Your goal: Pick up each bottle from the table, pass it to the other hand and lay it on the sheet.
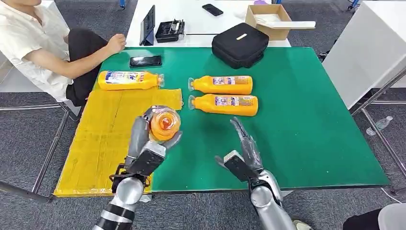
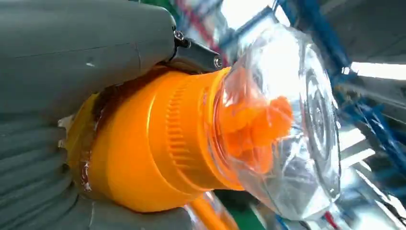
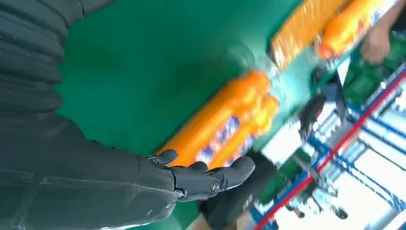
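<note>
My left hand (image 1: 152, 139) grips an orange bottle (image 1: 164, 123) upright above the edge of the yellow sheet (image 1: 105, 139); its clear cap (image 2: 292, 124) points toward me. My right hand (image 1: 244, 148) hovers open over the green table (image 1: 311, 124), fingers straight and apart, holding nothing. Two orange bottles (image 1: 223, 85) (image 1: 225, 104) lie side by side mid-table, beyond my right hand. Another orange bottle (image 1: 128, 80) lies on its side at the far end of the sheet. In the right wrist view the pair of bottles (image 3: 225, 120) lies past my fingers (image 3: 210, 175).
A person (image 1: 43, 43) sits at the table's far left corner, fist near a black phone (image 1: 145, 61). A black bag (image 1: 240, 44) sits at the far edge. Behind stands a white table with a cardboard box (image 1: 269, 19). A white panel (image 1: 368, 43) stands right.
</note>
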Controlling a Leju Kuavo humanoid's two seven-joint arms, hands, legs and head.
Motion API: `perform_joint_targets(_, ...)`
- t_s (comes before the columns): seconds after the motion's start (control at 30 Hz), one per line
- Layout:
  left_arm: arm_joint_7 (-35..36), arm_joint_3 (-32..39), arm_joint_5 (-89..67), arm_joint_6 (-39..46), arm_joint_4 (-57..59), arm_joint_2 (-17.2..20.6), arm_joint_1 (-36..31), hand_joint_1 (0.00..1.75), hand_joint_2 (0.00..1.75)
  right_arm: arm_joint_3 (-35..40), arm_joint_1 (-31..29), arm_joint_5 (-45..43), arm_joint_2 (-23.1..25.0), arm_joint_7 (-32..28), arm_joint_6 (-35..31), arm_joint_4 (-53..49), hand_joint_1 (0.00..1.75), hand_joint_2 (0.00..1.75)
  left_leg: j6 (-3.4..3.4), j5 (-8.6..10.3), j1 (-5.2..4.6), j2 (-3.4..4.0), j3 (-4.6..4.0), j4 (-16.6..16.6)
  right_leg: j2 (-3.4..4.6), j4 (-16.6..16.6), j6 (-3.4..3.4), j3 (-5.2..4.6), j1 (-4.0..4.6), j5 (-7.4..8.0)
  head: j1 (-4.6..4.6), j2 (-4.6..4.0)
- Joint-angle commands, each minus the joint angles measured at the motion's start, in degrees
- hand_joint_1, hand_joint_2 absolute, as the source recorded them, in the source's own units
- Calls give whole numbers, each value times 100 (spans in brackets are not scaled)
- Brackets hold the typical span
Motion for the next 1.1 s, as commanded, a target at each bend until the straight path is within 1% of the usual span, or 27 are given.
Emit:
perform_joint_targets(0.03, 420, 555, -1512, 507, -445, -4, 60, 175, 175, -540, 28, -21, 226, -19, -10, -686, 0, 175, -1, -2, 0, 6, 7, -1, 0, 0, -15, 6, 2, -2, -2, 0)
perform_joint_targets(0.1, 711, 540, -2250, 705, -363, 66, 4, 175, 175, -554, -3, 18, 217, -11, 35, -648, 0, 175, -1, -5, 1, 11, 11, 0, 3, 1, -19, 9, 4, -3, -2, 0)
perform_joint_targets(0.2, 781, 531, -2408, 733, -307, 89, -9, 175, 175, -558, -7, 17, 218, -11, 45, -600, 0, 175, -1, -4, 2, 10, 15, -2, 2, -2, -20, 14, 5, -3, -2, 0)
perform_joint_targets(0.23, 913, 488, -2776, 792, -171, 148, -77, 175, 175, -552, -57, 7, 218, -28, 70, -492, 0, 175, -2, -8, 3, 12, 25, -2, 0, -3, -28, 25, 8, -6, 0, 0)
perform_joint_targets(0.27, 1135, 470, -3268, 876, -72, 177, -102, 175, 175, -528, -87, 9, 193, -64, 90, -423, 0, 175, -1, -4, 2, 8, 16, -2, 0, -3, -20, 16, 6, -3, 0, 0)
perform_joint_targets(0.33, 1436, 440, -3824, 791, 386, 275, -269, 175, 175, -508, -180, -35, 159, -145, 107, -238, 0, 175, -2, -3, 4, 5, 17, -4, -3, -6, -21, 20, 7, -2, 0, 0)
perform_joint_targets(0.37, 1631, 395, -4183, 723, 810, 363, -434, 175, 175, -505, -230, -51, 144, -185, 102, -136, 0, 175, -1, -1, 2, 7, 17, -6, 1, -7, -17, 18, 5, 0, 0, 0)
perform_joint_targets(0.4, 1695, 447, -4108, 618, 1151, 352, -556, 175, 175, -498, -272, -70, 129, -225, 99, -47, 0, 175, -2, -3, 3, 10, 25, -7, 1, -8, -24, 24, 7, -1, -2, 0)
perform_joint_targets(0.47, 1741, 475, -4178, 723, 1468, 363, -676, 175, 175, -508, -296, -76, 126, -254, 88, 11, 0, 175, -1, 3, 1, -2, 22, -10, -8, -11, -17, 24, 4, 1, 0, 0)
perform_joint_targets(0.5, 1741, 475, -4178, 723, 1468, 363, -676, 175, 175, -508, -296, -76, 126, -254, 88, 11, 0, 175, -2, 2, 3, 0, 33, -13, -9, -15, -26, 36, 7, 1, 2, 0)
perform_joint_targets(0.6, 1741, 475, -4178, 723, 1468, 363, -676, 175, 175, -508, -296, -76, 126, -254, 88, 11, 0, 175, -1, 0, 2, 7, 17, -6, 0, -7, -17, 17, 4, 1, 0, 0)
perform_joint_targets(0.63, 1889, 318, -4571, 635, 1573, 461, -736, 175, 175, -487, -314, -76, 119, -262, 96, 22, 0, 175, -1, -2, 3, 10, 25, -7, 0, -9, -25, 25, 7, 0, 0, 0)
perform_joint_targets(0.67, 1890, 448, -4392, 498, 1776, 393, -803, 175, 175, -469, -349, -78, 113, -275, 105, 95, 0, 175, -1, 0, 1, 3, 14, -6, -3, -6, -15, 15, 3, 0, 0, 0)
perform_joint_targets(0.7, 1843, 476, -4325, 436, 1918, 400, -842, 175, 175, -457, -368, -82, 111, -292, 110, 134, 0, 175, -2, -3, 5, 7, 31, -8, -4, -11, -28, 34, 9, -3, 0, 0)
perform_joint_targets(0.73, 1837, 487, -4310, 374, 2180, 412, -949, 175, 175, -438, -409, -93, 108, -318, 116, 204, 0, 175, -2, -1, 3, 6, 24, -7, -2, -8, -21, 26, 6, -1, 0, 0)
perform_joint_targets(0.8, 2021, 480, -4599, 500, 2878, 468, -1207, 175, 175, -395, -514, -114, 116, -373, 126, 368, 0, 175, -2, 0, 3, 8, 32, -12, -1, -13, -25, 34, 7, 0, 2, 0)
perform_joint_targets(0.87, 2089, 521, -4767, 609, 3364, 491, -1362, 175, 175, -346, -576, -125, 127, -393, 138, 460, 0, 175, -2, 3, 2, 7, 22, -9, 1, -10, -18, 23, 4, 3, 2, 0)
perform_joint_targets(0.9, 2177, 500, -4969, 714, 3665, 530, -1449, 175, 175, -304, -614, -141, 130, -416, 142, 525, 0, 175, -3, 4, 3, 13, 32, -13, 3, -14, -26, 33, 7, 5, 2, 0)
perform_joint_targets(1.0, 2317, 447, -5244, 803, 4094, 563, -1529, 175, 175, -258, -659, -172, 125, -454, 137, 655, 0, 175, -3, 3, 3, 14, 26, -11, 6, -11, -23, 26, 6, 4, 0, 0)
perform_joint_targets(1.1, 2456, 187, -5263, 804, 4376, 635, -1602, 175, 175, -243, -679, -214, 118, -486, 135, 739, 0, 175, -1, 2, 2, 12, 23, -9, 5, -9, -19, 24, 5, 1, 2, 0)
